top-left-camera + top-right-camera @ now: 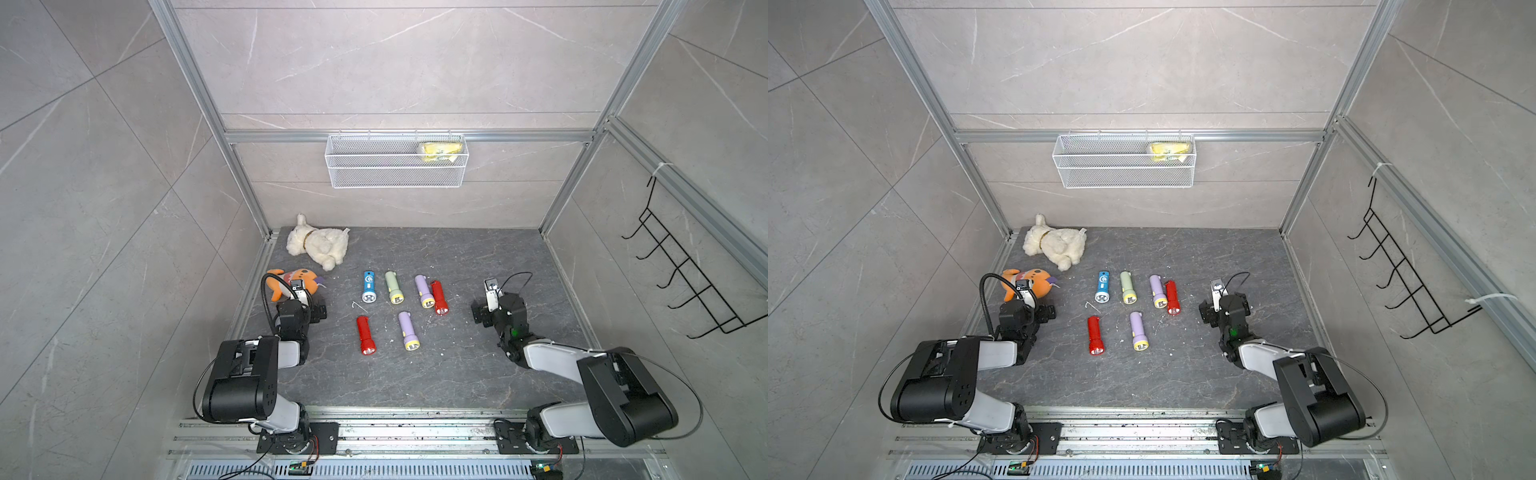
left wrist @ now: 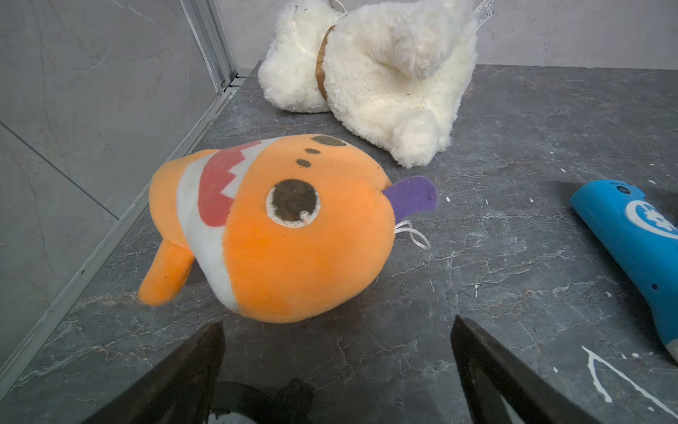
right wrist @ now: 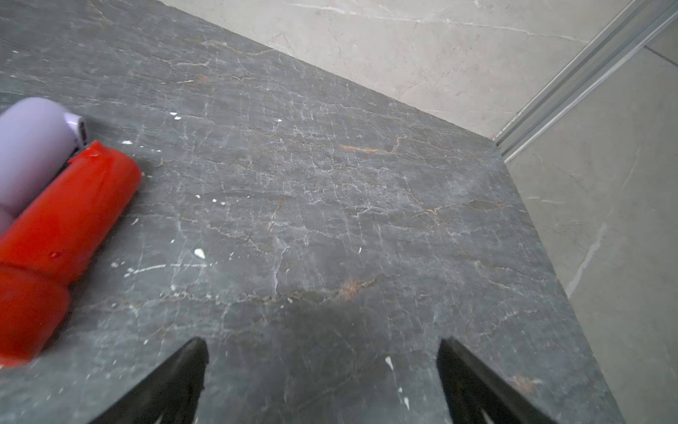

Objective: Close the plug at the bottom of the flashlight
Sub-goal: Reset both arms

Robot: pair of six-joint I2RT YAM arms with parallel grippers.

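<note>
A dark marbled stone tabletop (image 1: 457, 374) lay inside a grey-tiled, aluminium-framed cell. The right gripper (image 3: 323, 341) hung low over bare stone, jaws wide apart and empty. The left gripper (image 2: 337, 323), equally spread and empty, faced an orange plush fish (image 2: 286, 235). Inward from the right gripper, just past a red flashlight (image 1: 439, 297) touching its side, lay the back-row lilac flashlight (image 1: 424, 291). Its long axis ran front to back, with the yellow lens end toward the robot. A small flap (image 3: 79, 128) stuck out at its tail, probably the open plug. The right arm was nearer.
</note>
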